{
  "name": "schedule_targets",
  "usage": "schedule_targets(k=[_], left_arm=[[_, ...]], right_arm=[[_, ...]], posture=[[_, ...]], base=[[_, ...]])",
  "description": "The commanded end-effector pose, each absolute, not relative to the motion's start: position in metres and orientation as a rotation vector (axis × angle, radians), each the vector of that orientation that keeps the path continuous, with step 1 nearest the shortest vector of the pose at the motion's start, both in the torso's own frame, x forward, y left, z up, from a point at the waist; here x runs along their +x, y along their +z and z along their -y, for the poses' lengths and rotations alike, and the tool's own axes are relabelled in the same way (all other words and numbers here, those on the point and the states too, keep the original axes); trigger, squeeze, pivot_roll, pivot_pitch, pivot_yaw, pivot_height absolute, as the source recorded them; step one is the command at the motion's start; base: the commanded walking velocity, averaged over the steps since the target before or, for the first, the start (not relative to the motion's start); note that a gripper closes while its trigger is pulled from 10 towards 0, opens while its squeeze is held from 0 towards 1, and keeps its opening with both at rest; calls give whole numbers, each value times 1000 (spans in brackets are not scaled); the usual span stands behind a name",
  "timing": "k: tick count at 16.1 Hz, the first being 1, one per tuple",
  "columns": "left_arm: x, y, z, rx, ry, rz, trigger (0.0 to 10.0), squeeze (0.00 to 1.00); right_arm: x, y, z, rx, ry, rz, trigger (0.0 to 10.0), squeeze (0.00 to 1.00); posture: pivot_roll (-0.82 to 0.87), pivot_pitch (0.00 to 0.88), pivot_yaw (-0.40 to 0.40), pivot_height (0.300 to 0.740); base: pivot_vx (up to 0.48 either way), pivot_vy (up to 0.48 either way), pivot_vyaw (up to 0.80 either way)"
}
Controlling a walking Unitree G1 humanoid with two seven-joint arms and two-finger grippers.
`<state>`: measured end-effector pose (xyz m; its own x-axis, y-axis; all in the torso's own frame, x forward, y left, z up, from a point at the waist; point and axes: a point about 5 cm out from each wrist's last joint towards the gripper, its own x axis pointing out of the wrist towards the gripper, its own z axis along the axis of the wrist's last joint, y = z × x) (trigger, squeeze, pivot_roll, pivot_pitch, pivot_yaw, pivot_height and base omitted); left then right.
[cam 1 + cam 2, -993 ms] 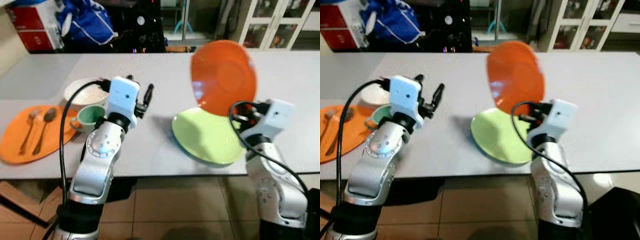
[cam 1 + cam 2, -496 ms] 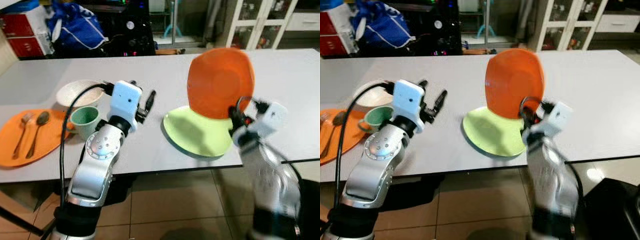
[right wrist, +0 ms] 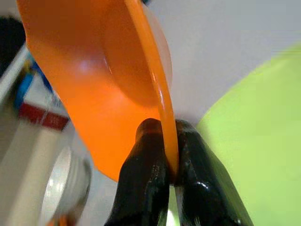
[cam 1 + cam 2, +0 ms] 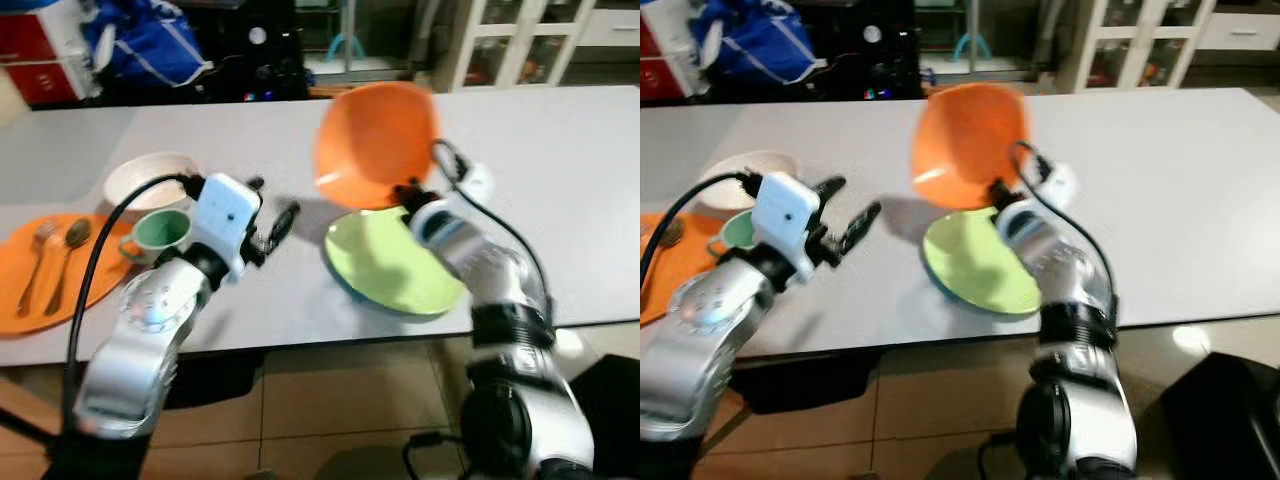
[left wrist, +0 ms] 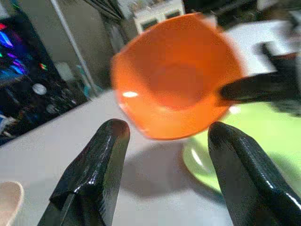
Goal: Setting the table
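Right gripper [image 3: 162,162] pinches orange plate [image 4: 375,145] rim, aloft at 12 o'clock of green plate [image 4: 395,265]; unplaced. Left gripper [image 5: 164,141] spread, empty.

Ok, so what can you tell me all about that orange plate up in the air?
The orange plate is shiny and smooth, like plastic, with rounded corners and a shallow dip in the middle. It is tilted up on edge above the grey table, just over the green plate. The right tool pinches its lower rim between both black fingers. Nothing else touches it.
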<state>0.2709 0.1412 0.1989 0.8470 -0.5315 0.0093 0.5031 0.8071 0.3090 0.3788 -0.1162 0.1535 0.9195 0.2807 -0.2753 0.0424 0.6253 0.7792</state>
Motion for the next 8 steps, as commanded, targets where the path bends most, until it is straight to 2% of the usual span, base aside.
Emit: schedule_targets(k=[1,5,8], left_arm=[[266,202,-142,299,-590,93,10000,0],[247,203,-161,368,-630,2,10000,0],[237,204,-165,388,-650,-28,10000,0]], right_arm=[[384,161,115,897,161,-361,10000,0],[394,159,95,918,225,-454,10000,0],[394,152,84,954,225,-515,10000,0]], posture=[[53,0,29,740],[93,0,31,740],[120,0,29,740]], base=[[0,0,0],[0,0,0],[0,0,0]])
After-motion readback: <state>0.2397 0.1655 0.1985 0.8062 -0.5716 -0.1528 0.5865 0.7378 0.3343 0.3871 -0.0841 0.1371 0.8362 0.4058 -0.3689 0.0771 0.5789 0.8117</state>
